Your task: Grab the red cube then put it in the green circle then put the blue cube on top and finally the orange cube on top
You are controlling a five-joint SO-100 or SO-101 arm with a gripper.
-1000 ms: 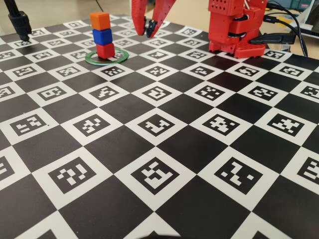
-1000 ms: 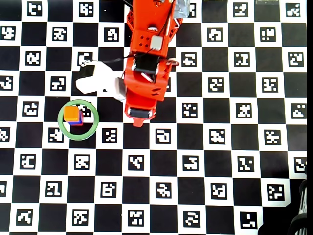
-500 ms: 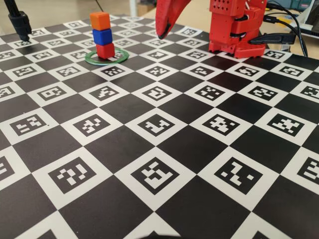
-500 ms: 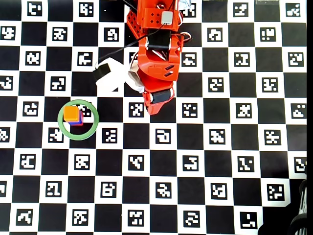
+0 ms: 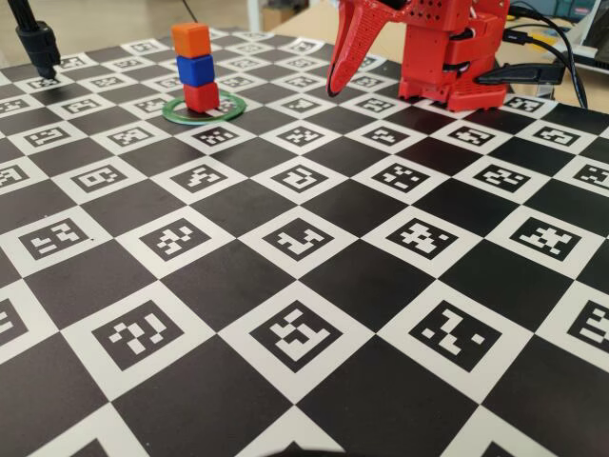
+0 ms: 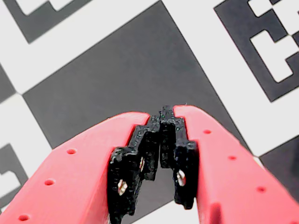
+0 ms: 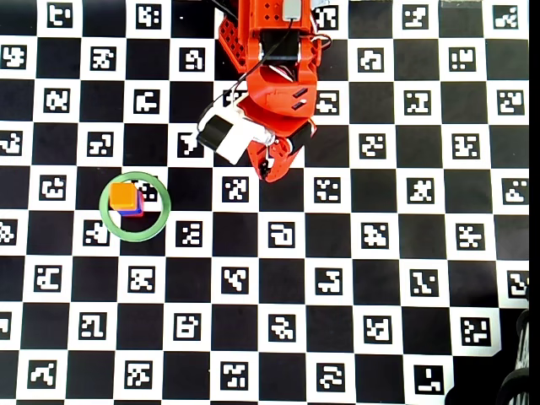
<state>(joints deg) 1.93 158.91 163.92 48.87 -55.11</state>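
The red cube sits inside the green circle at the far left of the board. The blue cube rests on it and the orange cube tops the stack. From overhead the orange cube hides most of the stack inside the green circle. My gripper hangs well to the right of the stack, close to the arm base, tips pointing down. The overhead view puts the gripper about two squares from the ring. In the wrist view the gripper is shut and empty over a black square.
The red arm base stands at the far right with cables behind it. A black stand rises at the far left corner. A dark object pokes in at the overhead view's bottom right.
The gripper went from open beside the stack to shut, and swung right and back toward the arm base. The three-cube stack has not moved.
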